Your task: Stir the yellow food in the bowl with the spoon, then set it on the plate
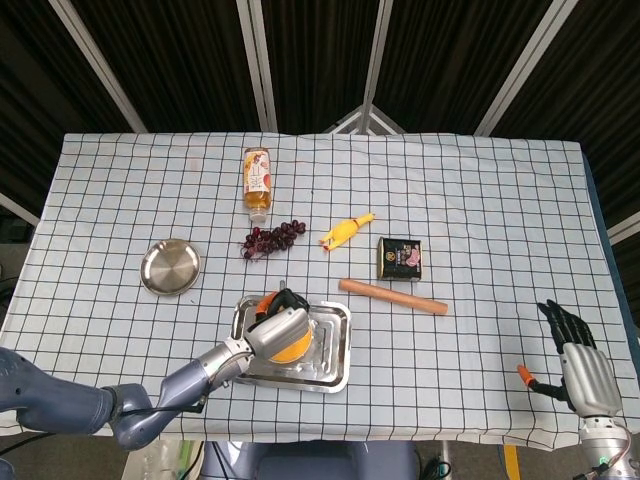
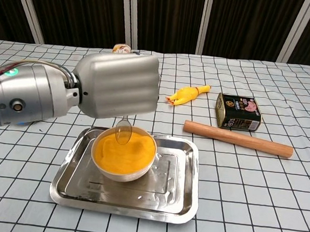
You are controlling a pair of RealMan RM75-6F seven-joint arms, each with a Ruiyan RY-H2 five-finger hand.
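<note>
Checkered table (image 2: 279, 186): left hand (image 2: 117, 85) holds clear spoon (image 2: 124, 130) over white bowl (image 2: 122, 167) (yellow food (image 2: 123, 151) might flick out if lifted fast).

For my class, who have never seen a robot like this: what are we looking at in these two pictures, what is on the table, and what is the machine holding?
This is a two-armed robot with human-like hands, seated at a table with a checked cloth. One picture looks down from its head, the other looks forward from its chest.

The left hand holds a spoon whose tip hangs just above a bowl of yellow food. The bowl stands in a metal tray. The right hand rests near the table's edge, holding nothing.

Also on the cloth: a small round metal plate, a bottle lying down, grapes, a yellow rubber chicken, a tin and a wooden rolling pin.
</note>
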